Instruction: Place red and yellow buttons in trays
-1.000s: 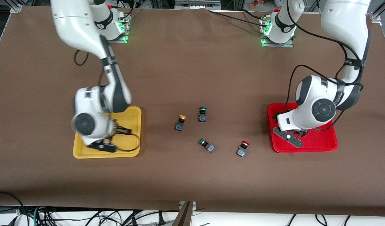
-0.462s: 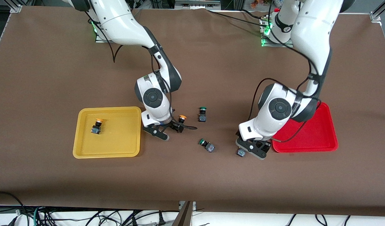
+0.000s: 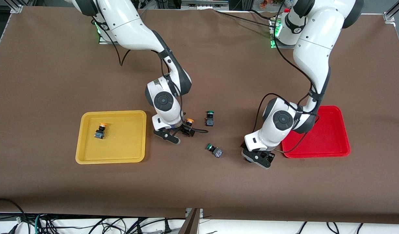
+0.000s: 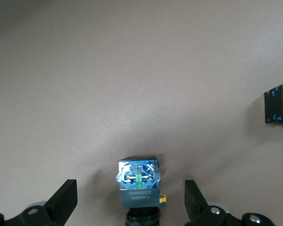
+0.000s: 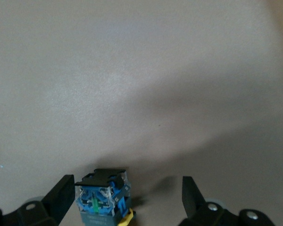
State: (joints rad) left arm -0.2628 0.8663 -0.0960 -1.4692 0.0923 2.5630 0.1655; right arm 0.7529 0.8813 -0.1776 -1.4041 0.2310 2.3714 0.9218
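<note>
One button [image 3: 100, 130] in a tray [image 3: 88, 159] toward the right arm's end. Four more between the trays on the worktop [image 3: 199, 182].

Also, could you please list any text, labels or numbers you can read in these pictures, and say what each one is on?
None can be read.
Button between the left gripper's open fingers: a pale printed label on its dark body, too blurred to read.
Button at the right gripper: no readable marking.

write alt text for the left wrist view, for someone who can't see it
The left gripper is open, its two black fingers on either side of a button switch lying on the brown table, not yet touching it. Part of another switch shows at the picture's edge.
</note>
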